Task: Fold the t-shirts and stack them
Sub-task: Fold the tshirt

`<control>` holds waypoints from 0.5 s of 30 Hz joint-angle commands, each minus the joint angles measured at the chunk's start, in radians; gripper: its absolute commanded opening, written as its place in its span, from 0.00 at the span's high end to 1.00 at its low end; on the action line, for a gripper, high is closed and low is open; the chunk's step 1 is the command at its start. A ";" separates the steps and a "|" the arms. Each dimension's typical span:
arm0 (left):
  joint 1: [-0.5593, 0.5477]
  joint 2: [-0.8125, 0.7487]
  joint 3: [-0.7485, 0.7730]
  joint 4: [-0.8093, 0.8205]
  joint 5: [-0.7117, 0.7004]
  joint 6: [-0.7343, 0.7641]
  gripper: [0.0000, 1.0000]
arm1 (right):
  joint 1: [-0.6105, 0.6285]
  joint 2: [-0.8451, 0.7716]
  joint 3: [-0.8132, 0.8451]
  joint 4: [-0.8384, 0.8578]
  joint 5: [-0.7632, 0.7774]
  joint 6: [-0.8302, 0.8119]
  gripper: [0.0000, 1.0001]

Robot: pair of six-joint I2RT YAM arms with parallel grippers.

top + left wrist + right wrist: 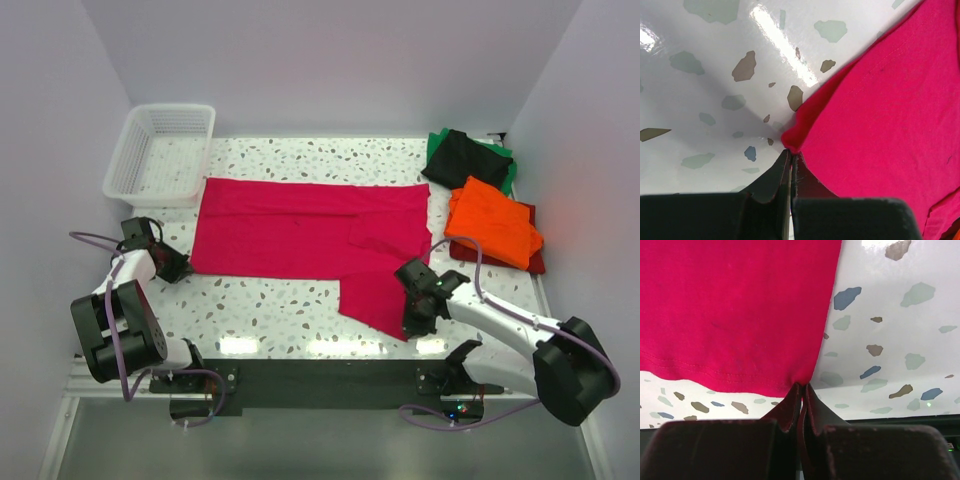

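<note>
Both pinching: left fingers (pixel 771 182) grip crimson shirt (pixel 300 235) by near-left corner, right fingers (pixel 816 412) grip its near-right hem corner. Bare tabletop (pixel 270 305) between them along near edge.

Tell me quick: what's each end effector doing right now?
Left end effector: closed, pinching a corner of the crimson-pink t-shirt.
Right end effector: closed, pinching the same shirt's hem corner.

We see a crimson-pink t-shirt (pixel 300 235) on a white table (pixel 280 300) flecked grey, brown and blue. Near its far right corner lie an orange t-shirt (pixel 492 222), a black t-shirt (pixel 458 158), a green t-shirt (pixel 508 170) and a dark red t-shirt (pixel 535 263). The far-left mesh basket (pixel 160 150) is white.
</note>
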 commanded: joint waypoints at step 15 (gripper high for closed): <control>0.003 -0.061 0.012 -0.006 0.020 0.014 1.00 | 0.084 -0.101 0.159 -0.166 0.218 0.117 1.00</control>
